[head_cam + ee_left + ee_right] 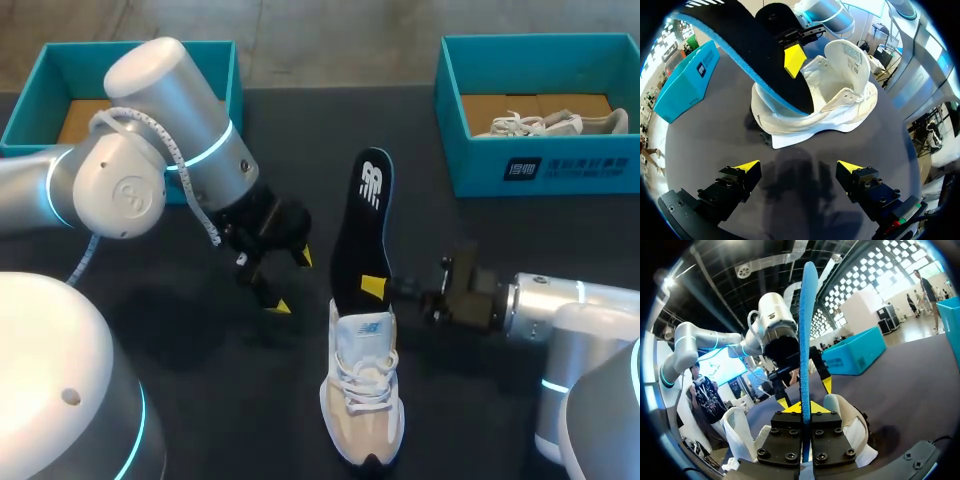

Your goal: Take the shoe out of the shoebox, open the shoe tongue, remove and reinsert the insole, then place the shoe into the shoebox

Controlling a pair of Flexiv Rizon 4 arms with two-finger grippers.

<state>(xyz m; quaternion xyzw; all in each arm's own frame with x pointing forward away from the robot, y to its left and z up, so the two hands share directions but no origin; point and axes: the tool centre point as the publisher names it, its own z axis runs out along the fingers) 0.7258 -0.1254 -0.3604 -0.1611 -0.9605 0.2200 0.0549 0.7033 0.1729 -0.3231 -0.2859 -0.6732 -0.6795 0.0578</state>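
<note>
Two steps look done: your sneaker [365, 395] stands on the table [480, 230] at lower centre, tongue [847, 55] pulled open. Your right gripper [378, 287] is clamped on the black insole [365, 220], whose lower end sits at the shoe's mouth. Reseating and boxing remain, I judge. Your left gripper [290, 281] hangs spread and empty, left of the shoe. A teal shoebox [40, 80] sits upper left. A second shoebox [540, 165] upper right holds another sneaker [545, 123]. Neither blocks you.
</note>
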